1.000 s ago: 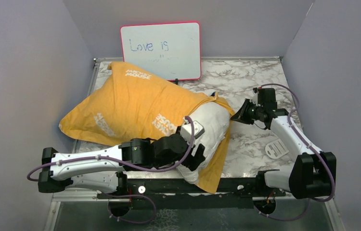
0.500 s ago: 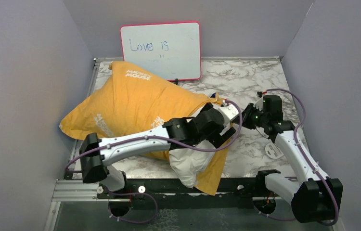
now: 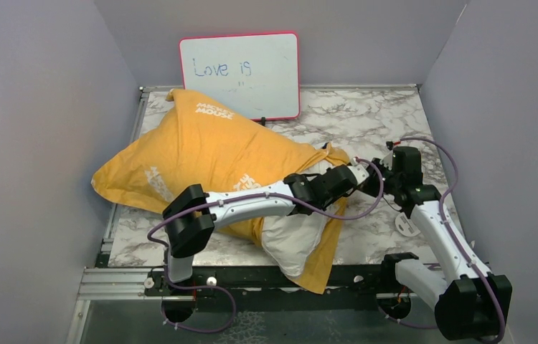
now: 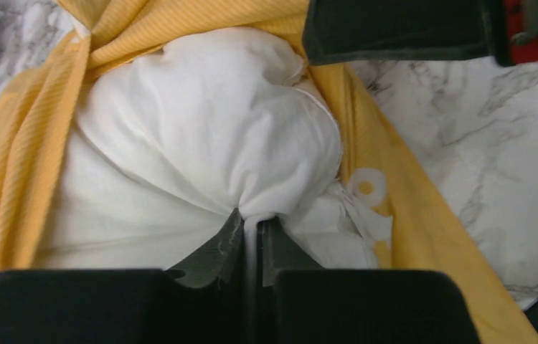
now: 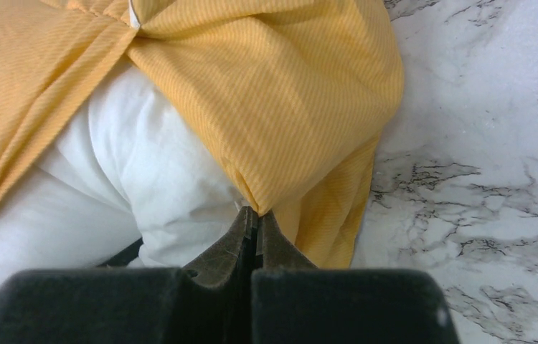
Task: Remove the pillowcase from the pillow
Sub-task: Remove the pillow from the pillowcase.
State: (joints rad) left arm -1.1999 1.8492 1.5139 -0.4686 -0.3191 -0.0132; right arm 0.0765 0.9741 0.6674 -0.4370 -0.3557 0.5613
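Note:
The yellow-orange pillowcase point(image 3: 201, 147) with white lettering lies across the left of the marble table, still around most of the pillow. Out of its open end bulges the white pillow point(image 3: 291, 240), which fills the left wrist view point(image 4: 201, 136). My left gripper point(image 3: 353, 175) reaches over to the right end, where its jaws point(image 4: 253, 218) pinch a fold of white pillow fabric. Just to the right, my right gripper point(image 3: 376, 180) is shut on the pillowcase's hem; the right wrist view shows yellow fabric point(image 5: 280, 93) pinched between its jaws point(image 5: 254, 213).
A pink-framed whiteboard point(image 3: 239, 75) leans on the back wall. A small white slotted disc point(image 3: 404, 223) lies on the table point(image 3: 366, 115) beside the right arm. Grey walls close in on both sides.
My left arm swung from the pillow's near side up and right to its far right end, opened wide, then closed on white fabric. The right gripper kept its hold and shifted slightly.

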